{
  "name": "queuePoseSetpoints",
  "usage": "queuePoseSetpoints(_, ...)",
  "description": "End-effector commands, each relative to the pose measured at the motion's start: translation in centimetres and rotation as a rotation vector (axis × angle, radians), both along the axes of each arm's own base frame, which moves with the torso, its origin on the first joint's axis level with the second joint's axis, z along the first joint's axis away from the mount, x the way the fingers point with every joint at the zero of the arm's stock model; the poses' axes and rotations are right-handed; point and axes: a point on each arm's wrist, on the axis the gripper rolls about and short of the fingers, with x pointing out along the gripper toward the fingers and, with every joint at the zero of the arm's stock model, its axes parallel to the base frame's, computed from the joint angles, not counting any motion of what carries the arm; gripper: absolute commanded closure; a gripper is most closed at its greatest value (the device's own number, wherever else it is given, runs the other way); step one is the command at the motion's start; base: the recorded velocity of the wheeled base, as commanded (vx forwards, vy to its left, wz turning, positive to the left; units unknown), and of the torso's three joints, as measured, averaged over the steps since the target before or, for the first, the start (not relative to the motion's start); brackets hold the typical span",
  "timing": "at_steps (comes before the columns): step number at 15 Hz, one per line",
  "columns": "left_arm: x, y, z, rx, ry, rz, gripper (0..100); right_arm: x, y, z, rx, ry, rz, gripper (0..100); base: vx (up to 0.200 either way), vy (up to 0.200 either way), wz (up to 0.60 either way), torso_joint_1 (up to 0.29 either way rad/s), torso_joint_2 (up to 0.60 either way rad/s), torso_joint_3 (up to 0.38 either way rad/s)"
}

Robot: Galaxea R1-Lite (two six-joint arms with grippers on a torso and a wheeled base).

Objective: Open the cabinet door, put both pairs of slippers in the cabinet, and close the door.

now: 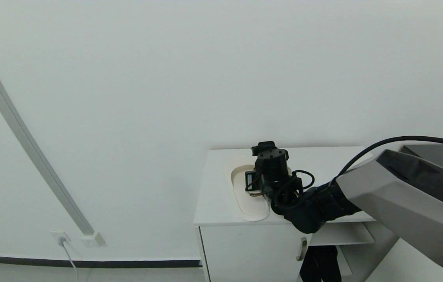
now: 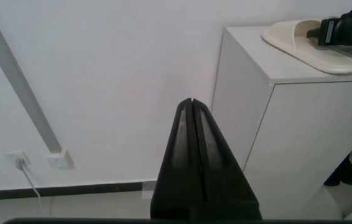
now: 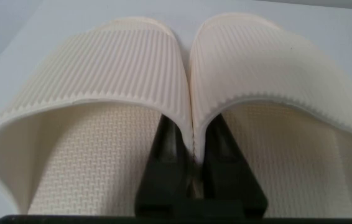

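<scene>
I have the right end effector down on the cream slippers, which lie side by side on the left part of the cabinet top, towards its near edge. One finger sits inside each slipper, and the two are closed on the inner walls where the straps meet, so the pair is pinched together as one. The left end effector is held nearly level, a little above the height of the cabinet top, to the left of the cabinet, with its fingers pressed together and nothing between them. The right half of the cabinet front looks open to me, with a shelf showing. The left door, with its handle, looks closed. I judge the step in hand to be lifting this pair and carrying it down into the opening. To do it well, I would check that both inner walls are deep between the fingers before lifting. The material looks soft, and a shallow pinch could let one slipper peel away. I would then lift straight up until the soles clear the top, keep the pair level as I swing right and forward past the near edge, and lower it slowly. I would enter the opening toes first, so the heels do not catch the shelf. Something dark sits lower in the opening, and I cannot tell what it is, so I would aim away from it.
</scene>
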Motion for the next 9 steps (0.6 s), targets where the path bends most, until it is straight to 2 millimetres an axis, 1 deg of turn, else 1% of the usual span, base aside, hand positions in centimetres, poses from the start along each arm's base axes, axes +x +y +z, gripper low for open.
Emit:
queuePoseSetpoints(1, 0.0, 0.0, 0.0, -0.001, 0.001, -0.001, 100, 0.0, -0.1, 0.0, 0.002, 0.000, -0.001, 100, 0.000, 0.000, 0.00, 0.000, 0.00, 0.000)
queuePoseSetpoints(2, 0.0, 0.0, 0.0, -0.001, 0.001, -0.001, 100, -0.2, -0.3, 0.8, 0.014, -0.013, -0.001, 100, 0.000, 0.000, 0.00, 0.000, 0.00, 0.000)
queuePoseSetpoints(5, 0.0, 0.0, 0.0, -0.001, 0.001, 0.000, 100, -2.8, -2.0, 4.4, 0.042, -0.031, 0.051, 100, 0.000, 0.000, 0.00, 0.000, 0.00, 0.000)
queuePoseSetpoints(7, 0.0, 0.0, 0.0, 0.003, 0.001, -0.001, 100, -5.9, -4.3, 7.1, 0.066, -0.045, 0.094, 100, 0.000, 0.000, 0.00, 0.000, 0.00, 0.000)
queuePoseSetpoints(9, 0.0, 0.0, 0.0, 0.002, 0.001, -0.001, 100, -10.0, -6.7, 8.8, 0.095, -0.048, 0.204, 100, 0.000, 0.000, 0.00, 0.000, 0.00, 0.000)
